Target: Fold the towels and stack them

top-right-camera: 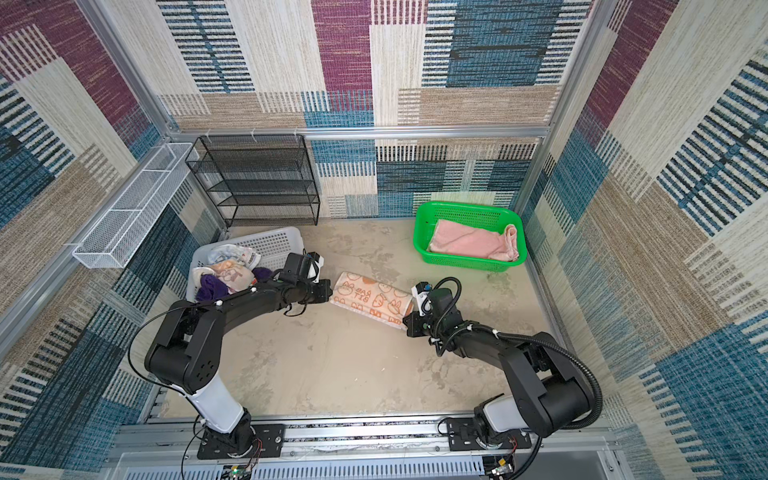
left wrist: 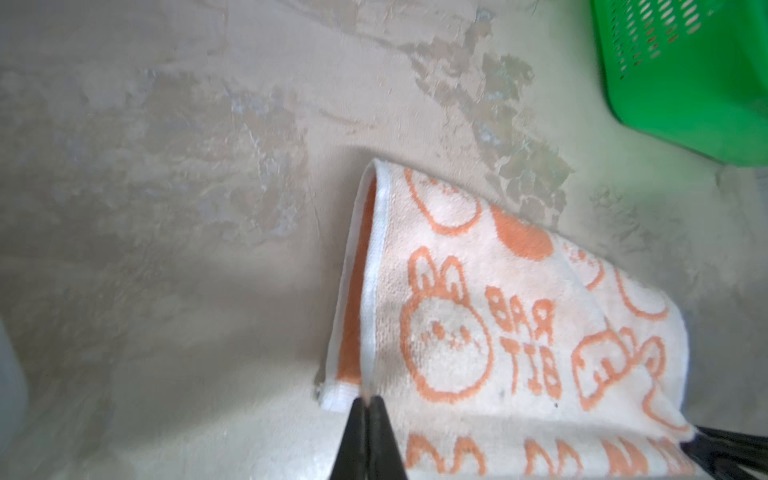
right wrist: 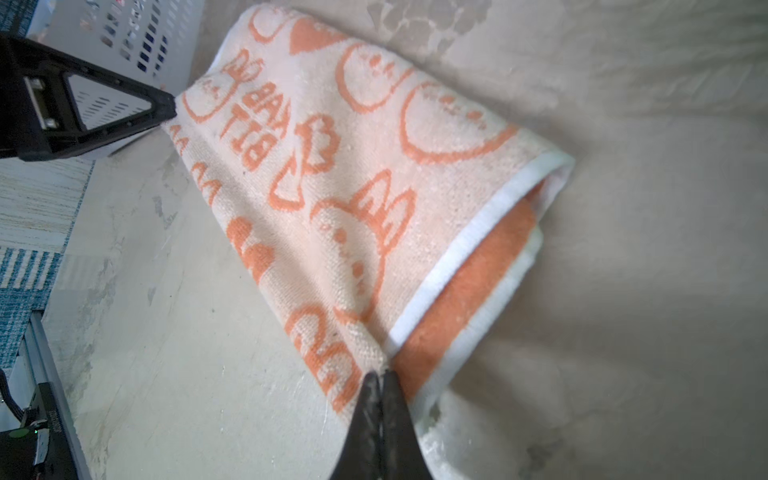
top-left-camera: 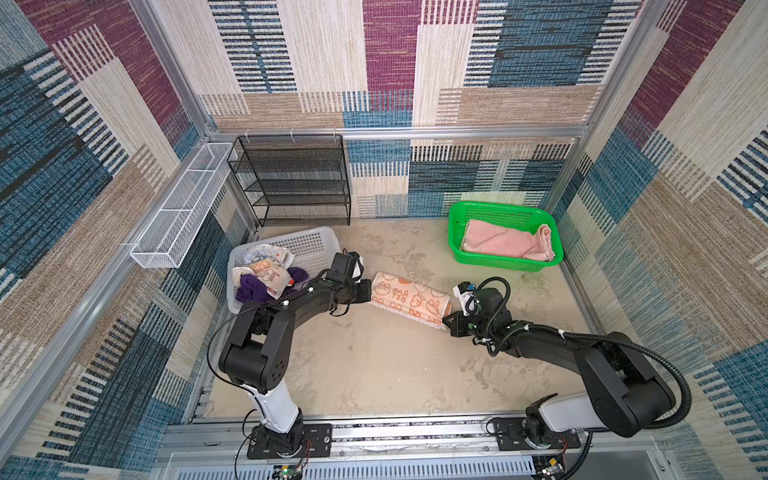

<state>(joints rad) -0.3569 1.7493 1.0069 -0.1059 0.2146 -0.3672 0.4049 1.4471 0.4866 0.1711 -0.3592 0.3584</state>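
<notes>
Both grippers are pinching the orange towel by its end corners: the left gripper is clamping its fingertips tight on the white-hemmed corner nearest the white basket, and the right gripper is squeezing the corner at the opposite end, with no gap showing between either pair of jaws. Doubled over, the towel is lying in the middle of the table, its pale side with orange rabbit figures facing up and its solid orange side showing inside the open ends. In both top views it is stretching slantwise between the two wrists. Behind it on the right, the pink towel is lying loosely folded inside the green basket. On the left, the purple towel and the whitish printed towel are sitting crumpled together in the white basket, beside the left arm.
</notes>
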